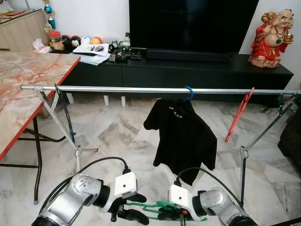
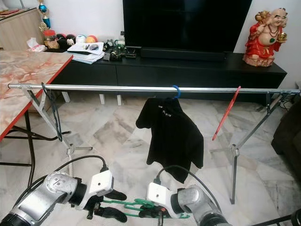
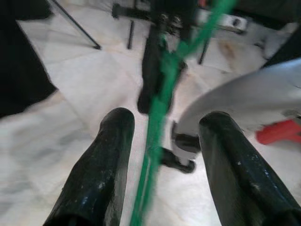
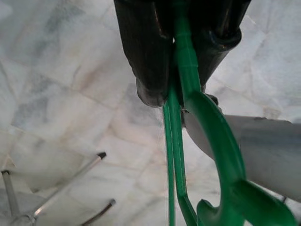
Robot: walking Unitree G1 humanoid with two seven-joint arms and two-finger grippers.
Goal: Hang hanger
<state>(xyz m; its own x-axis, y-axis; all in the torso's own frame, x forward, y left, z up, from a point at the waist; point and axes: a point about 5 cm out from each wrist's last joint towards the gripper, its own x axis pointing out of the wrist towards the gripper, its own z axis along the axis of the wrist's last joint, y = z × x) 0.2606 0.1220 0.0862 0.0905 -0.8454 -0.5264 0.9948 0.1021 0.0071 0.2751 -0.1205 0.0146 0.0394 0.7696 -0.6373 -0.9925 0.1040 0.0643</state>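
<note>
A green plastic hanger (image 1: 155, 207) lies level and low between the two grippers, above the marble floor (image 1: 117, 132) and well below the drying-rack rail (image 1: 117, 89). The right gripper (image 4: 181, 89) has its two black fingers pinched tight on the hanger's shoulder and bottom bar, just by the hook, which curls away from the fingertips in the right wrist view. The left gripper (image 3: 162, 141) has its fingers spread wide on either side of the hanger's thin green bar, which runs through the gap without visibly touching either finger. Both silver forearms reach inward toward each other, wrists bent so the fingers point at one another.

On the rail, a black T-shirt (image 1: 183, 136) hangs from a blue hook (image 1: 189, 93); small white lettering on its chest is too small to read. A red hanger (image 1: 239, 115) hangs tilted to the robot's right, a dark one (image 1: 66, 115) near the rail's left end. Behind stand a black TV console (image 1: 188, 70) and a red laughing Buddha figurine (image 1: 272, 37).
</note>
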